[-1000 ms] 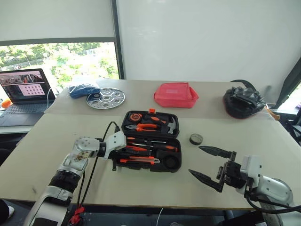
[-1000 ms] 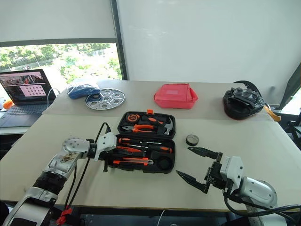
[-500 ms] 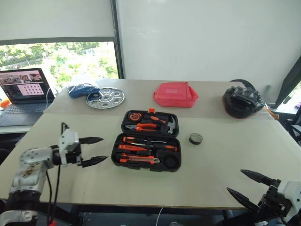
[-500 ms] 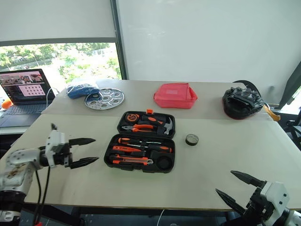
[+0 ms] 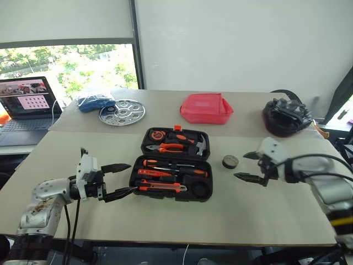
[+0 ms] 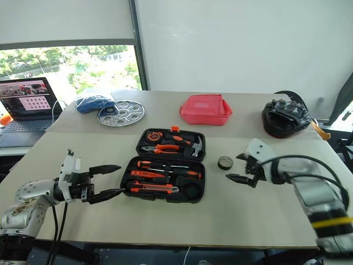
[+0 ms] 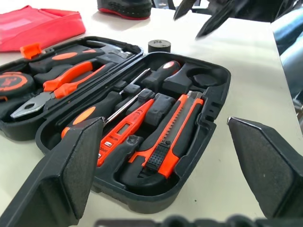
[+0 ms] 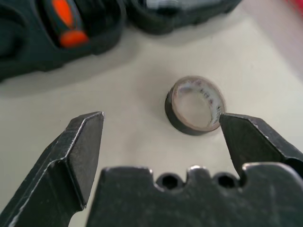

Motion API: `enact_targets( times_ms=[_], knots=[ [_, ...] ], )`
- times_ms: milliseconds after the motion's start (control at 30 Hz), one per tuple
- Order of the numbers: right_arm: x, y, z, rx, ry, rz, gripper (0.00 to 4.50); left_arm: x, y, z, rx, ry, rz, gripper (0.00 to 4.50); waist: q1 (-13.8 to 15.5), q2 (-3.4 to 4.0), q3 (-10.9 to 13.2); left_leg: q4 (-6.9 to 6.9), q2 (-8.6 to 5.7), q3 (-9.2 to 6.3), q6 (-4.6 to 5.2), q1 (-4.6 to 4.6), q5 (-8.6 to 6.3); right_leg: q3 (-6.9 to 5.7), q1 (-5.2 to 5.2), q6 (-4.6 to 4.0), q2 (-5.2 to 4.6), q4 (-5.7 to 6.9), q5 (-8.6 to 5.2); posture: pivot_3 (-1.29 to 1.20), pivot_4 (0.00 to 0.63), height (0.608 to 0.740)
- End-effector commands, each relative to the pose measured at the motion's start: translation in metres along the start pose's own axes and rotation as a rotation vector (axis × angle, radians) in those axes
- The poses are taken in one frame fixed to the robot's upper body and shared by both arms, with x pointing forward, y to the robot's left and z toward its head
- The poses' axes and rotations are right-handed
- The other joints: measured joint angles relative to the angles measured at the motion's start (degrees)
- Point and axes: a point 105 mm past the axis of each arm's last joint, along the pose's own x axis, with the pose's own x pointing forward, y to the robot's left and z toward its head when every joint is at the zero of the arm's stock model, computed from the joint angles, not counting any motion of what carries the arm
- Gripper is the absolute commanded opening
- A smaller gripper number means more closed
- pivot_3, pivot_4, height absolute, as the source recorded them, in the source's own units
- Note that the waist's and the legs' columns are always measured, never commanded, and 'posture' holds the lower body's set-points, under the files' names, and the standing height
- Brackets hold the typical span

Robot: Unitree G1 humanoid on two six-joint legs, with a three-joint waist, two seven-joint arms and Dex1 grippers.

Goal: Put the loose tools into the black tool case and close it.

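Black tool case (image 5: 175,165) open, tools slotted; tape roll (image 5: 230,162) loose beside.

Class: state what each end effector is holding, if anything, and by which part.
Nothing is held. The left end effector is open beside the tool case; the right end effector is open near the tape roll.

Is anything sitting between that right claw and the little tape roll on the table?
Nothing visible. The right gripper is open, and only bare table lies between it and the tape roll, which sits beside the open tool case.
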Motion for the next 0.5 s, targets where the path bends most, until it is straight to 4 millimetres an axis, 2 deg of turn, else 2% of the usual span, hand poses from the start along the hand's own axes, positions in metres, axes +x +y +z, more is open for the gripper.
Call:
enact_targets(
  times_ms=[33, 100, 167, 333, 500],
  knots=[
    [0.011, -0.009, 0.000, -0.021, 0.079, 0.027, 4.50, 0.003, 0.002, 0.010, 0.037, -0.021, 0.001, 4.48, 0.08, 0.00, 0.00, 0.01, -0.01, 0.01, 0.00, -0.11, 0.00, -0.01, -0.12, 0.00, -0.04, 0.00, 0.00, 0.00, 0.150, 0.740],
    [0.022, -0.016, 0.004, -0.043, 0.093, 0.019, 4.50, 0.004, 0.001, 0.009, 0.036, -0.023, 0.005, 4.48, 0.00, 0.00, 0.00, 0.03, -0.05, 0.02, 0.00, -0.33, 0.00, -0.01, -0.33, 0.04, -0.11, 0.01, 0.03, 0.00, 0.150, 0.740],
    [0.029, -0.020, 0.009, -0.070, 0.089, 0.020, 3.97, 0.004, 0.000, 0.010, 0.037, -0.027, 0.009, 4.50, -0.06, 0.00, 0.00, 0.07, -0.09, 0.04, -0.01, -0.44, 0.00, 0.00, -0.45, 0.07, -0.17, 0.05, 0.05, 0.00, 0.150, 0.740],
    [0.036, -0.023, 0.012, -0.088, 0.107, 0.046, 2.37, 0.004, -0.004, 0.010, 0.035, -0.031, 0.017, 4.50, -0.17, 0.00, 0.00, 0.07, -0.09, 0.03, -0.01, -0.41, 0.01, -0.01, -0.44, 0.07, -0.17, 0.10, 0.06, 0.00, 0.150, 0.740],
    [0.032, -0.024, 0.018, -0.110, 0.073, 0.056, 0.57, 0.001, -0.005, 0.012, 0.038, -0.032, 0.018, 4.50, -0.15, 0.00, 0.00, 0.08, -0.09, 0.03, -0.03, -0.39, 0.02, -0.01, -0.44, 0.06, -0.17, 0.17, 0.07, 0.00, 0.150, 0.740]
  ],
)
